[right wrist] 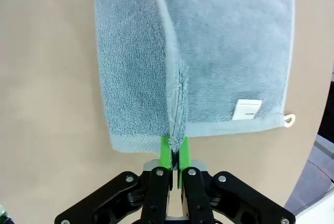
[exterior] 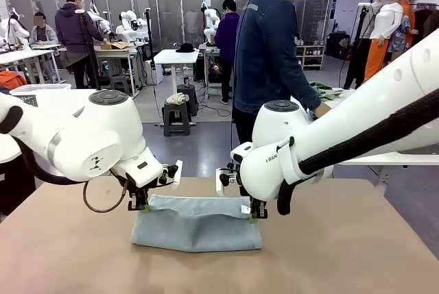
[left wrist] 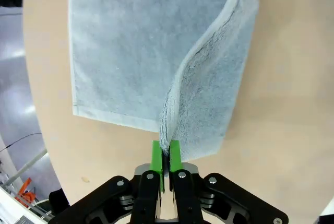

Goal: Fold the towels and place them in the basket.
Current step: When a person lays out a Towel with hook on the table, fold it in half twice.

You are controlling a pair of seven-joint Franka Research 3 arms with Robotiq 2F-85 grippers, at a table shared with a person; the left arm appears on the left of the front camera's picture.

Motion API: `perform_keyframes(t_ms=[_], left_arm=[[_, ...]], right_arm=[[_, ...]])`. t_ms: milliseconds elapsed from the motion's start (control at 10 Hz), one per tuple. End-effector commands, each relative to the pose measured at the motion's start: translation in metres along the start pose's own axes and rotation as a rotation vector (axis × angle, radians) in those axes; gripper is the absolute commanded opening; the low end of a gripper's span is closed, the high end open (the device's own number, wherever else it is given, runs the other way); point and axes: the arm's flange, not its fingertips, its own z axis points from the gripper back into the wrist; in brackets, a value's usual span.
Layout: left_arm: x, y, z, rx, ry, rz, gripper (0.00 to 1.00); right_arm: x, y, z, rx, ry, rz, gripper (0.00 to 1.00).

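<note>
Left gripper (exterior: 139,205) is clenched on the near-left corner of the pale blue-grey towel (exterior: 195,229). Right gripper (exterior: 255,213) is clenched on the near-right corner, near the white label (right wrist: 247,110). Towel sits mid-table (exterior: 343,253), far part flat, near edge pinched up between the two grippers.

The towel (left wrist: 130,51) runs off the top of both wrist pictures. The print on its white label (right wrist: 247,110) is too small to read. In the front picture, the right arm (exterior: 357,112) hides part of the person's (exterior: 267,54) legs.
</note>
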Motion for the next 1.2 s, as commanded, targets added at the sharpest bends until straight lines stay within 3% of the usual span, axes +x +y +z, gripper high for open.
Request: perform_keyframes(t_ms=[0, 400, 1100], left_arm=[[0.011, 0.028, -0.016, 0.021, 0.003, 0.004, 0.07], [0.017, 0.076, -0.028, 0.030, 0.028, 0.045, 0.07], [-0.007, 0.104, -0.043, 0.014, 0.060, 0.175, 0.07]], right_arm=[[0.003, -0.030, -0.003, -0.009, 0.009, 0.036, 0.07], [0.005, -0.078, -0.008, -0.016, 0.022, 0.011, 0.07], [-0.009, -0.102, -0.022, -0.021, 0.030, -0.039, 0.07]])
